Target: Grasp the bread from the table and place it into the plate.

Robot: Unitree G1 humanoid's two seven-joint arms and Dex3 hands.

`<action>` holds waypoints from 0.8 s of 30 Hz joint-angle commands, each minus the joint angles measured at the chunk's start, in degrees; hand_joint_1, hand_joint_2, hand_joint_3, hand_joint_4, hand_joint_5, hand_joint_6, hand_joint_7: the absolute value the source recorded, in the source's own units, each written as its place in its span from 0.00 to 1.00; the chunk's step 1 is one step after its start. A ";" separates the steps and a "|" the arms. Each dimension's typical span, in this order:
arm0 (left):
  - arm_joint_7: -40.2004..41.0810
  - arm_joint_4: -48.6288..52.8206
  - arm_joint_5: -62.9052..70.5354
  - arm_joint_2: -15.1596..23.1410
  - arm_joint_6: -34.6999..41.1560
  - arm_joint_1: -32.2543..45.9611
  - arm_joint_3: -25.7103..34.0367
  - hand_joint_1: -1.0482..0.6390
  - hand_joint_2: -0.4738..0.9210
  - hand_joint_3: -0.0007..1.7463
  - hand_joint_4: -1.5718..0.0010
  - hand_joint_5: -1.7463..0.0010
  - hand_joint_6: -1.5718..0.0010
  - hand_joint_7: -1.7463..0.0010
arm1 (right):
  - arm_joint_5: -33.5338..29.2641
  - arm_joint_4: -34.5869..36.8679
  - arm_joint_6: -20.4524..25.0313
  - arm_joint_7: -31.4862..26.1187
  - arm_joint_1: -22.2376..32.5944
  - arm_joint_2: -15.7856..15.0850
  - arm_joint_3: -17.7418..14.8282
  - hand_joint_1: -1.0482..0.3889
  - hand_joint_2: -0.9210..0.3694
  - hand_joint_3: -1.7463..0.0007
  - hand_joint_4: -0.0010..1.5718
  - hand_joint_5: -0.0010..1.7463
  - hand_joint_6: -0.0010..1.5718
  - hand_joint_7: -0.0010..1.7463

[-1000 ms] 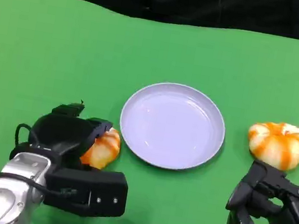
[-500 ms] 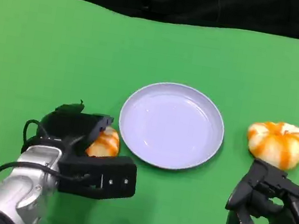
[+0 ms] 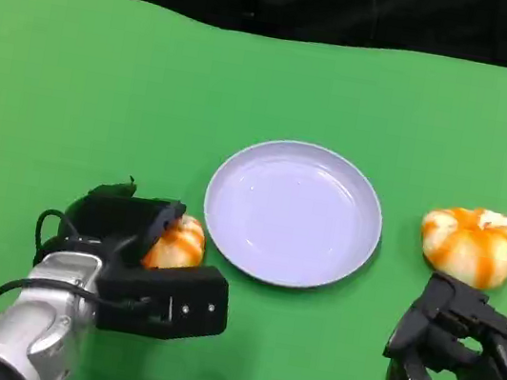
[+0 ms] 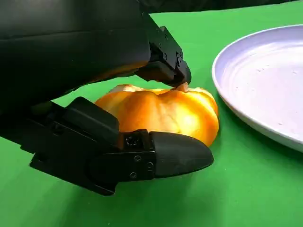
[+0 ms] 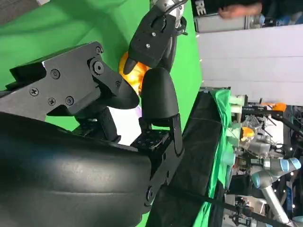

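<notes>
Two breads: left hand (image 3: 127, 228) grips one bread (image 3: 176, 241) (beside one plate (image 3: 293, 212)).

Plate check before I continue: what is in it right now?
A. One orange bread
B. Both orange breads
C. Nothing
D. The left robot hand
C: the plate shows only its bare surface; one bread lies on the table just off its rim with the left robot hand closed around it, and the other bread lies on the table on the plate's far side, beyond the right robot hand.
</notes>
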 commanded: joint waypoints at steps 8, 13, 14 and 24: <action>0.25 0.05 -0.69 0.76 1.50 -0.36 -0.59 0.05 1.00 0.39 0.92 1.00 0.76 1.00 | 0.53 -0.79 -0.17 0.15 0.37 -0.85 -0.95 0.69 0.17 0.41 0.48 1.00 0.40 0.91; -0.67 0.56 -1.25 0.36 2.67 -0.71 -0.72 0.06 1.00 0.39 0.92 1.00 0.76 1.00 | 0.89 -0.65 -0.33 0.44 0.37 -0.90 -1.06 0.69 0.17 0.41 0.48 1.00 0.40 0.91; -0.71 0.56 -1.32 0.36 2.77 -0.74 -0.75 0.06 1.00 0.39 0.92 1.00 0.76 1.00 | 0.93 -0.66 -0.30 0.46 0.38 -0.90 -1.07 0.69 0.17 0.41 0.48 1.00 0.40 0.91; -0.62 0.45 -1.94 0.60 3.16 -0.87 -1.30 0.06 1.00 0.39 0.92 1.00 0.76 1.00 | 0.91 -0.66 -0.32 0.59 0.39 -0.82 -1.14 0.69 0.16 0.42 0.48 1.00 0.40 0.90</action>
